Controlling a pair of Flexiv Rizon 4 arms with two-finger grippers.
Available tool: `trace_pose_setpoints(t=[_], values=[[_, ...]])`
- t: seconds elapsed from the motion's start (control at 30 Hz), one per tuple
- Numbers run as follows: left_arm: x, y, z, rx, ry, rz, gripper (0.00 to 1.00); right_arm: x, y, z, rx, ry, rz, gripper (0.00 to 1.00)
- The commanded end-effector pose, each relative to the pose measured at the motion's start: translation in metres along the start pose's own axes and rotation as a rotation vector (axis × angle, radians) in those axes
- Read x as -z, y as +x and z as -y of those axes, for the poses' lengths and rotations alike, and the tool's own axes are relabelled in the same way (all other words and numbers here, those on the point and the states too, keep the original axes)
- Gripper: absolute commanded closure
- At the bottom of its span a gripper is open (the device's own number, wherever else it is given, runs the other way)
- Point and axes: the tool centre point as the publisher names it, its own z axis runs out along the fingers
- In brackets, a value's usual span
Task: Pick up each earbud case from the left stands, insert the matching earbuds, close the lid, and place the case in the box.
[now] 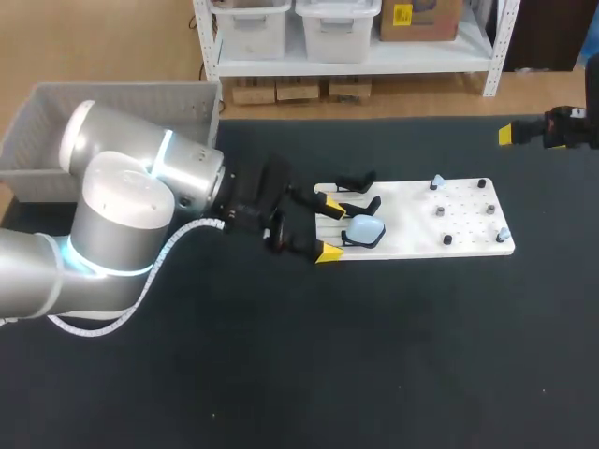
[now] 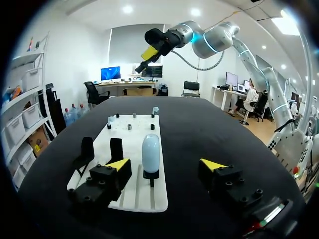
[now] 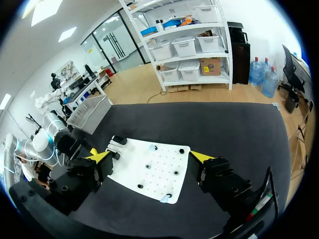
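A pale blue earbud case (image 1: pixel 366 227) stands shut on a black stand at the left end of the white board (image 1: pixel 412 243). My left gripper (image 1: pixel 328 227) is open at that end, one yellow tip on each side just short of the case. In the left wrist view the case (image 2: pixel 150 151) rises between and slightly ahead of the gripper (image 2: pixel 167 165), touching neither finger. Two pale blue earbuds (image 1: pixel 437 180) (image 1: pixel 504 234) sit on pegs at the board's right end. My right gripper (image 1: pixel 510 134) hangs open, high above the table's far right, past the board's right end.
Two empty black stands (image 1: pixel 357 181) (image 1: pixel 372 205) stand behind the case. Small black pegs (image 1: pixel 447 239) dot the board's right half. A grey box (image 1: pixel 112 103) sits at the back left, behind my left arm. Black table surface surrounds the board.
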Motion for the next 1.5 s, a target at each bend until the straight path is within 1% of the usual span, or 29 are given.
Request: trace_pose_setpoints(t=[0.03,0.1,0.17,0.3,0.47,0.67,0.97,1.1,1.37,1.5], values=[[-0.003,-0.001,-0.007,-0.002,0.007,-0.008,0.25,0.0,0.0,0.0,0.0,0.0,0.0,0.0],[-0.003,-0.001,-0.01,-0.001,0.008,-0.013,0.26,0.0,0.0,0.0,0.0,0.0,0.0,0.0],[-0.003,-0.001,-0.012,0.002,0.008,-0.021,0.33,0.0,0.0,0.0,0.0,0.0,0.0,0.0],[-0.006,-0.003,-0.014,0.001,0.014,-0.024,0.32,0.0,0.0,0.0,0.0,0.0,0.0,0.0],[-0.009,-0.004,-0.016,0.006,0.023,-0.025,0.38,0.0,0.0,0.0,0.0,0.0,0.0,0.0],[-0.014,-0.002,-0.018,0.026,0.021,-0.019,0.42,0.0,0.0,0.0,0.0,0.0,0.0,0.0],[-0.022,-0.001,-0.016,0.028,0.025,-0.015,0.42,0.0,0.0,0.0,0.0,0.0,0.0,0.0],[-0.025,0.0,-0.016,0.03,0.025,-0.016,0.45,0.0,0.0,0.0,0.0,0.0,0.0,0.0],[-0.029,0.002,-0.018,0.034,0.021,-0.015,0.47,0.0,0.0,0.0,0.0,0.0,0.0,0.0],[-0.031,0.002,-0.019,0.035,0.023,-0.014,0.5,0.0,0.0,0.0,0.0,0.0,0.0,0.0]])
